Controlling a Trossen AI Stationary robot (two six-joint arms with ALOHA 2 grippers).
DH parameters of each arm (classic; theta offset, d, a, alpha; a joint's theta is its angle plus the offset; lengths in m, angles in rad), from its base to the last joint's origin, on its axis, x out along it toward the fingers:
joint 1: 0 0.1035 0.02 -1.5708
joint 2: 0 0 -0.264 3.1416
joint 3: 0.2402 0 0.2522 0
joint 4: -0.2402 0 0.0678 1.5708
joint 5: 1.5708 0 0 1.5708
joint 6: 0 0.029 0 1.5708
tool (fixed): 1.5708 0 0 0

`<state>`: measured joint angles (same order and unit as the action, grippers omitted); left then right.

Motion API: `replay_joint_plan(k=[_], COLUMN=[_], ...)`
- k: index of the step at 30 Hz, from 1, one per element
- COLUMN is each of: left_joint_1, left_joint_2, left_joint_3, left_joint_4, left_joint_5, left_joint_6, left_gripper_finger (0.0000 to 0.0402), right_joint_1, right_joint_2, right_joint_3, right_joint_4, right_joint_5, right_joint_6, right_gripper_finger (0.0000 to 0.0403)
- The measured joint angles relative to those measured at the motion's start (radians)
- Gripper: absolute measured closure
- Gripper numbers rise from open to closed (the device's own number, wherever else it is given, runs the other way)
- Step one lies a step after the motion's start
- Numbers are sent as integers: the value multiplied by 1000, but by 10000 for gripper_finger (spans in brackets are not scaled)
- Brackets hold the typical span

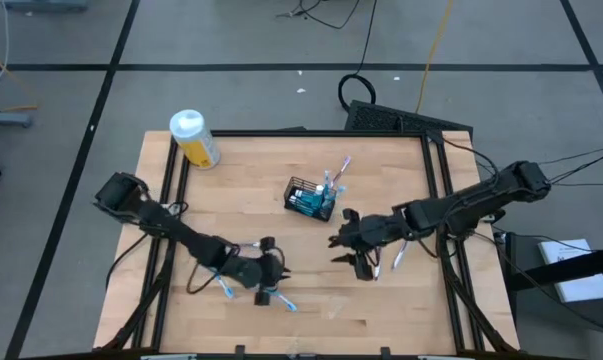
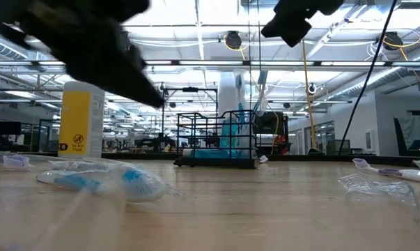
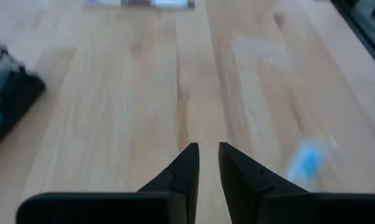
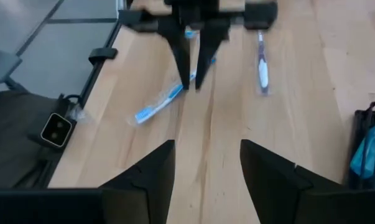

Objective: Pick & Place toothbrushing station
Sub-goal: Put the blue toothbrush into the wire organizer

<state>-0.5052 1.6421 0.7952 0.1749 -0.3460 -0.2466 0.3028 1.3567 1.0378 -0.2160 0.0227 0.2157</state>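
Black wire-mesh basket (image 1: 310,198) stands near the centre of the wooden counter (image 1: 381,300), teal tubes and a toothbrush (image 1: 338,171) in it. At its 4 o'clock hovers the right gripper (image 1: 355,253), fingers partly open and empty. At its 7 o'clock the left gripper (image 1: 272,270) keeps its fingers narrow, holding nothing, beside a loose toothbrush (image 1: 279,299). A yellow bottle (image 1: 194,138) stands at 10 o'clock.

The counter (image 1: 311,280) is pale wood with a smooth, matt, planked grain. The basket (image 1: 309,198) is thin black wire mesh. The bottle (image 1: 195,139) looks like glossy yellow plastic with a white cap. Toothbrushes (image 4: 157,104) near the front are smooth plastic, one in clear crinkled wrapping (image 2: 102,179).
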Motion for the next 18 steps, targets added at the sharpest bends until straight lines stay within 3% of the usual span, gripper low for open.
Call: replay_joint_plan(k=[8,12,18], left_joint_1=[-58,-50,-47], left_joint_2=[-83,-47,-24], left_joint_3=[0,0,-1], left_joint_4=[-322,-340,-398], left_joint_5=[24,83,89], left_joint_6=[-214,-227,-230], left_gripper_finger=[334,334,334], right_joint_1=[73,96,125], right_joint_2=[0,0,-1], right_joint_3=[0,0,0], right_joint_4=[-57,-65,-75], right_joint_5=[98,136,139], right_joint_6=[41,59,87], right_gripper_finger=[232,232,232])
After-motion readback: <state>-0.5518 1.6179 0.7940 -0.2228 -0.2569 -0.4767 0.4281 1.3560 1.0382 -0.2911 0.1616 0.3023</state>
